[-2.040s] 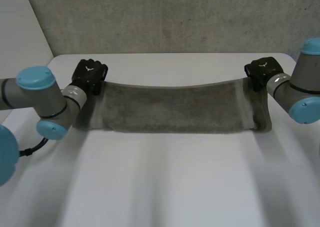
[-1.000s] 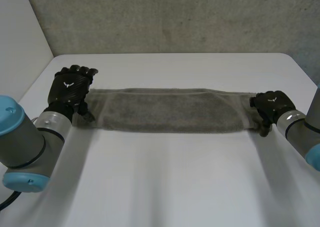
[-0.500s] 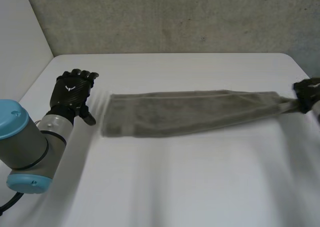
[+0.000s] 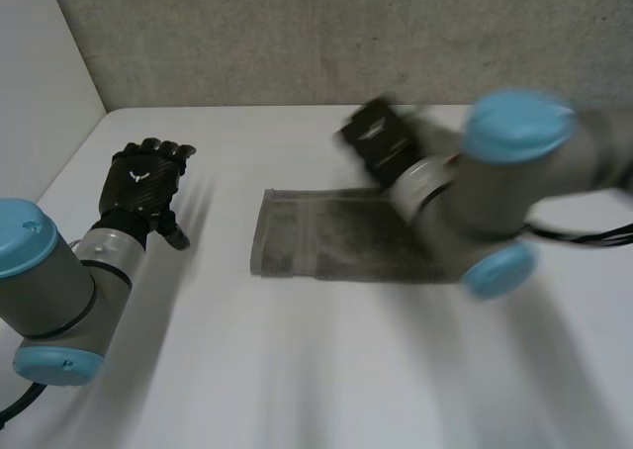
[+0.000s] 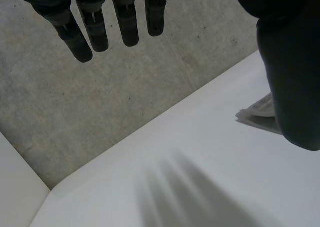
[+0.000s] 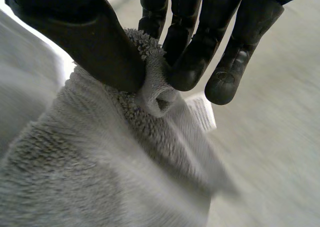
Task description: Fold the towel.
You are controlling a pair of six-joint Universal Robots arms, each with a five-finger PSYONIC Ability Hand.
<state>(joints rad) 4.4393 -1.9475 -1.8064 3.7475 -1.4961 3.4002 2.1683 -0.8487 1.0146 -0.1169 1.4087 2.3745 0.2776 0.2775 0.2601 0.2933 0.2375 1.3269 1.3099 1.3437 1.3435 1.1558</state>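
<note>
The grey terry towel (image 4: 326,236) lies midway across the white worktop (image 4: 297,370) as a narrow band, apparently already doubled lengthwise. The right robot hand (image 4: 376,137), over the band's far edge, pinches a bunched bit of the towel's edge between thumb and fingers (image 6: 187,67) and holds that part raised. The left robot hand (image 4: 143,182) is well apart to the left, fingers straight and spread, holding nothing. By my reading a crosswise fold is part-made: the held end is not yet laid on the left end, released or smoothed.

Grey towel (image 4: 326,237), white table (image 4: 297,370), black left hand (image 4: 141,187) and right hand (image 4: 379,140).
</note>
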